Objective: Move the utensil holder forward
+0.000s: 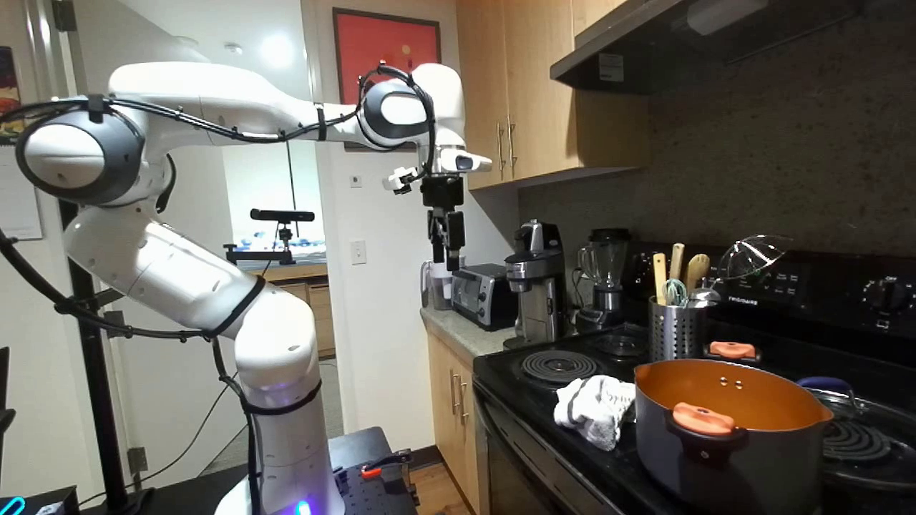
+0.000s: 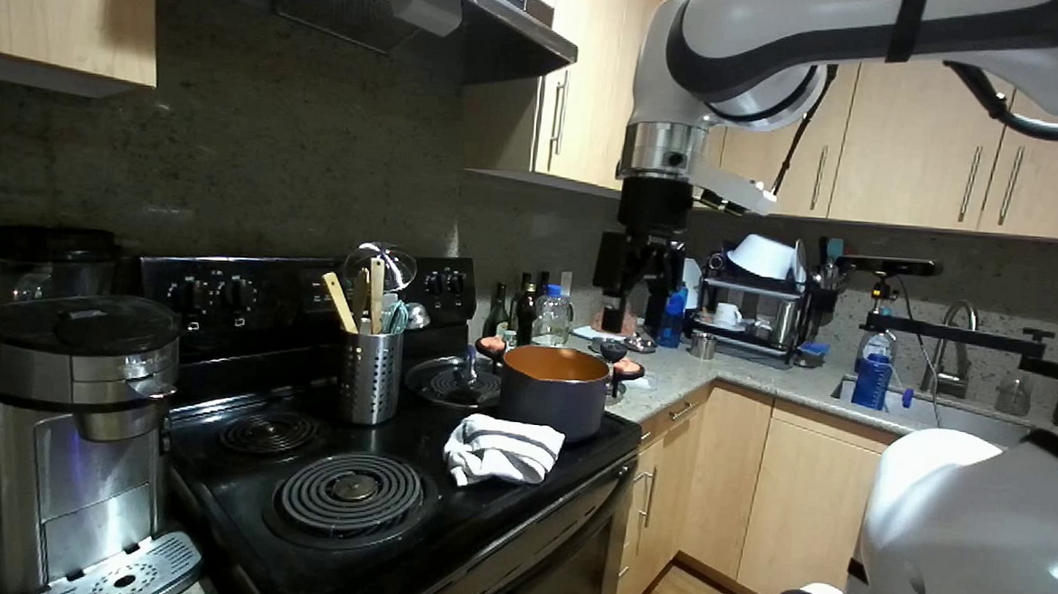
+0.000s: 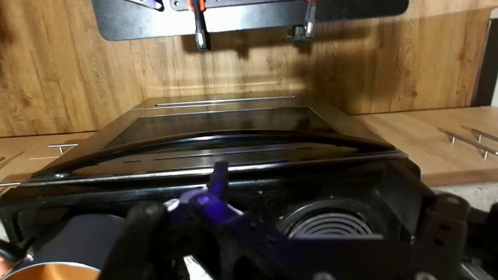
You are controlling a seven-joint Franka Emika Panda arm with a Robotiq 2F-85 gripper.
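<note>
Holder [image 2: 370,379]: one small metal cup, cylindrical, its wall pierced with holes; stood upright. Place: left of the pot [image 2: 555,402] in an exterior view, a gap being shown between the two. Contents: a loose bunch of handles [image 2: 376,293], some of pale wood, by which the rim is overtopped.

Tool [image 2: 635,310]: held higher than the pot, well apart from the holder; jaws spread, nothing gripped.

Cloth [image 2: 503,450]: soft, striped, laid beside the pot.

Handling, as judged. Wall: stiff, not readily crushed or broken. Weight: probably moderate, with a good share carried high by the handles; tipping is to be guarded against. Surface: smooth metal; some slip is to be expected under a slack grip. Contents: likely to be rattled and swung by any jerk.

Hold advised: across the outside of the wall, a little below the rim. The handles are not to be used, since they would be drawn out singly. From above, access is likely to be obstructed by them; a lower approach, from the side away from the pot, is preferred. Whether the full width can be spanned by the tool cannot be told.
</note>
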